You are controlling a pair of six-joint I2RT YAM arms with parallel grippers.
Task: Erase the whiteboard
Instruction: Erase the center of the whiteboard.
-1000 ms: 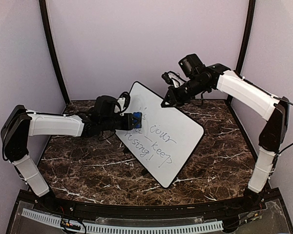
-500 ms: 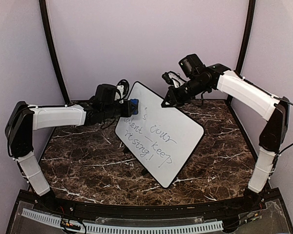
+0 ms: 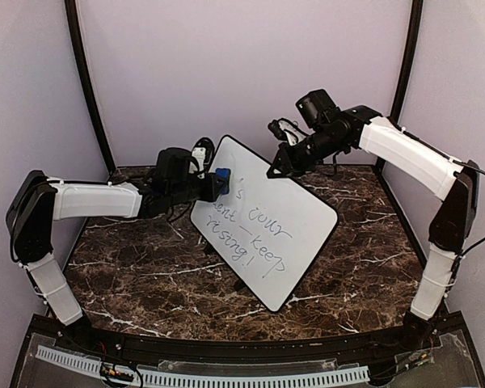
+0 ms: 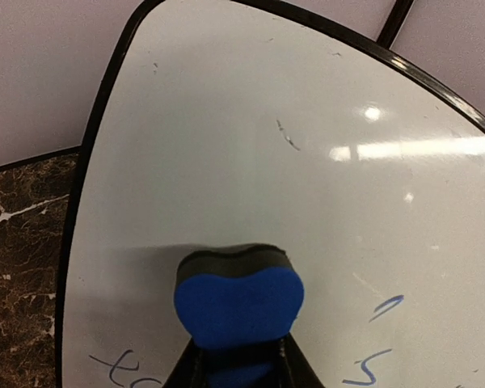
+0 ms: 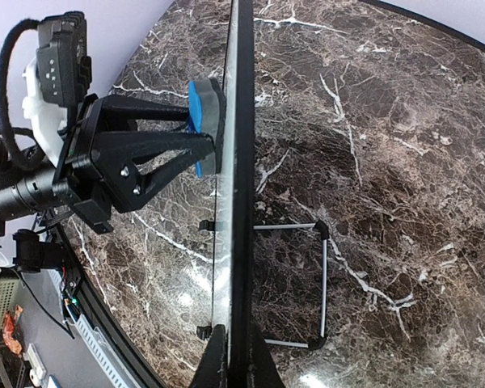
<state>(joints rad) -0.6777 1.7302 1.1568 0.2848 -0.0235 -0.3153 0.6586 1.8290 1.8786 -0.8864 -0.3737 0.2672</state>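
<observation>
Marble counter [image 3: 145, 275] carrying a propped whiteboard [image 3: 291, 210].
The whiteboard is leaning mid-counter on a wire stand [image 5: 322, 283]. The right fingers [image 3: 275, 170] are clamping shut on its 1 o'clock edge, while the left fingers [image 3: 212, 185], barely parted, are pinching a blue eraser [image 4: 237, 307] against its 10 o'clock area.

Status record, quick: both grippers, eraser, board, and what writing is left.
left gripper: shut on eraser
eraser: blue, pressed against board near its upper left corner
right gripper: shut on board's upper edge
board: tilted, propped on wire stand on table
writing: several words left across middle and lower part; only faint marks above the eraser
</observation>
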